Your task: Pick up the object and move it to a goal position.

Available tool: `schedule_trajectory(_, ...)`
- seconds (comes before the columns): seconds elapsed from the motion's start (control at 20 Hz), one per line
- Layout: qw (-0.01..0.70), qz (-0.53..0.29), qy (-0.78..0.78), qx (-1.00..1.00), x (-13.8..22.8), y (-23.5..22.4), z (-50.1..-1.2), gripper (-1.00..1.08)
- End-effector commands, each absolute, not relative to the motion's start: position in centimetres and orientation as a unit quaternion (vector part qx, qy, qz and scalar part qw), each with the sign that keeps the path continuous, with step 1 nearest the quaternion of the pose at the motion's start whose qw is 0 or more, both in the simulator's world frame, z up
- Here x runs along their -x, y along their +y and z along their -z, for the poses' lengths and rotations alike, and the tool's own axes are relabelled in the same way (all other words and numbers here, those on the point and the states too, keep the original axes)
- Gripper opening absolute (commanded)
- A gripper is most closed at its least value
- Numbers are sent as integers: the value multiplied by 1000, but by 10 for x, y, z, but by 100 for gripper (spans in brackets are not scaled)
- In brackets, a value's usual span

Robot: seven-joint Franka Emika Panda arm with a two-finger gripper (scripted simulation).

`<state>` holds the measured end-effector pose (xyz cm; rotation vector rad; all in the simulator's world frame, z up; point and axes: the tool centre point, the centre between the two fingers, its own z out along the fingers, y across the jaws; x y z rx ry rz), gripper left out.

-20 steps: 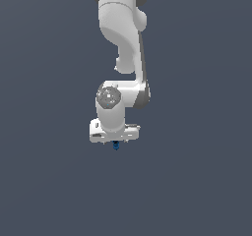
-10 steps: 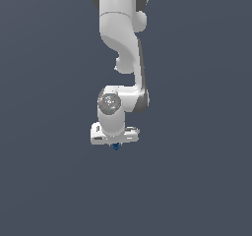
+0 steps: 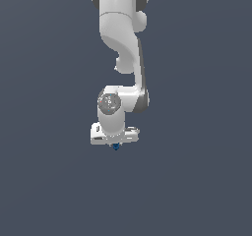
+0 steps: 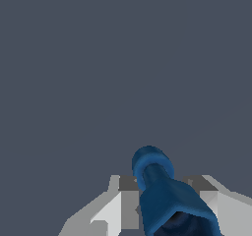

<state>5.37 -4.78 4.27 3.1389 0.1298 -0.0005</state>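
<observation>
The object is a small blue piece, dark blue in its flared body and brighter blue at its rounded tip. In the wrist view it sits between my two white fingers, which press on it from both sides. In the exterior view only a tiny blue bit of the object shows under my white gripper, which points downward and is shut on it. The hand hides the rest of the object there.
A plain grey-blue background fills both views around the white arm, which comes down from the top of the exterior view. No other objects, edges or goal marker show.
The arm's wrist and gripper have shifted very slightly down in the exterior view, with the object still held. Otherwise the pose looks the same.
</observation>
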Motion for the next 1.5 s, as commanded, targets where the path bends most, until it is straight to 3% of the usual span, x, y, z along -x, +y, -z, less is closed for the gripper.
schedule_trajectory(0.0,0,0,41,-999,-53,-47,-43,-100)
schedule_trajectory(0.65,0,0,41,-999,-25,-10,-65,-100)
schedule_trajectory(1.45,1,0,42,-999,69,121,-141,-100)
